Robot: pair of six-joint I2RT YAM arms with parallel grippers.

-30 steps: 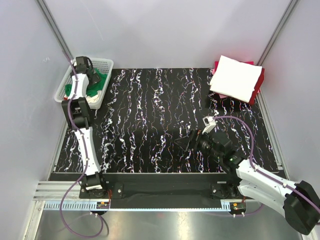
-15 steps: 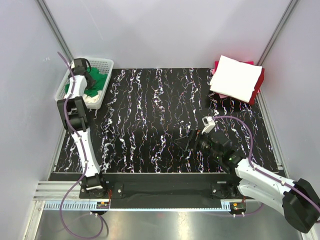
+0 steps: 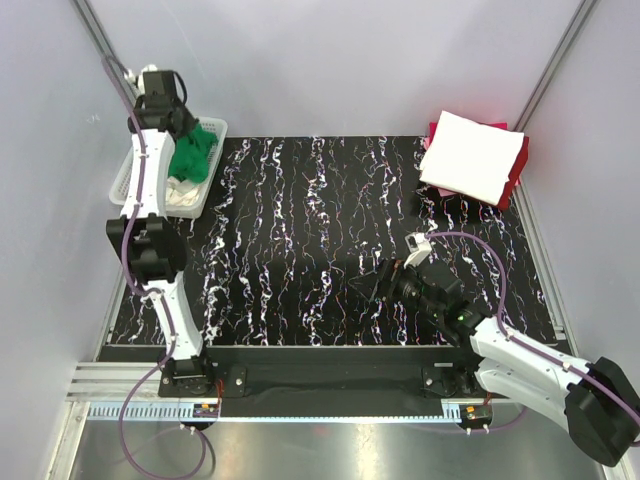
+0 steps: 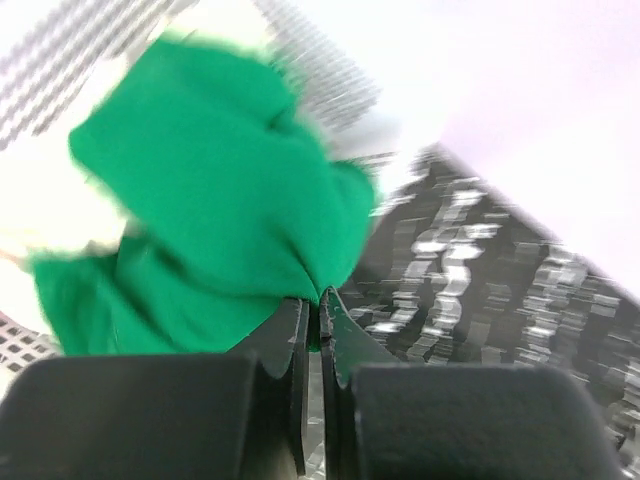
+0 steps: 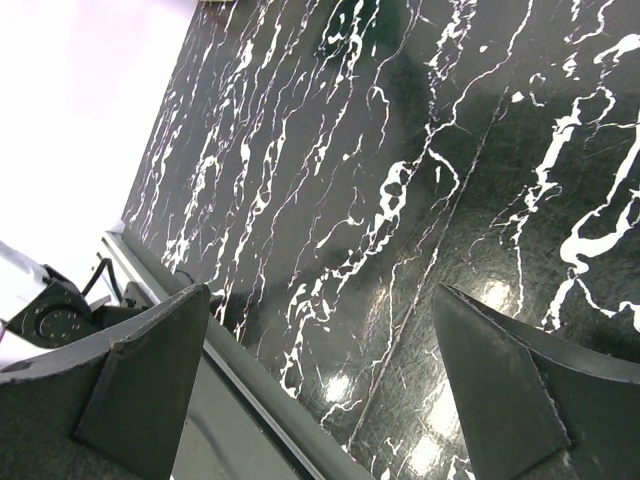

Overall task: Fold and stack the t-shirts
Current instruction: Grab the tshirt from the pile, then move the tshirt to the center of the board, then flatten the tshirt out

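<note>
The left gripper is pinched tight on a fold of the green t-shirt, which hangs bunched below it (long axis roughly vertical) over the white mesh basket at the far-left corner of the marbled table. The table's middle lies rightward and nearer. The right gripper, fingers spread and holding nothing, hovers well apart, so the carry looks like the left arm's. The folded white t-shirt lies on the red t-shirt at far right.

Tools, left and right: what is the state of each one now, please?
Left tool: closed on the green t-shirt.
Right tool: open, holding nothing.
</note>
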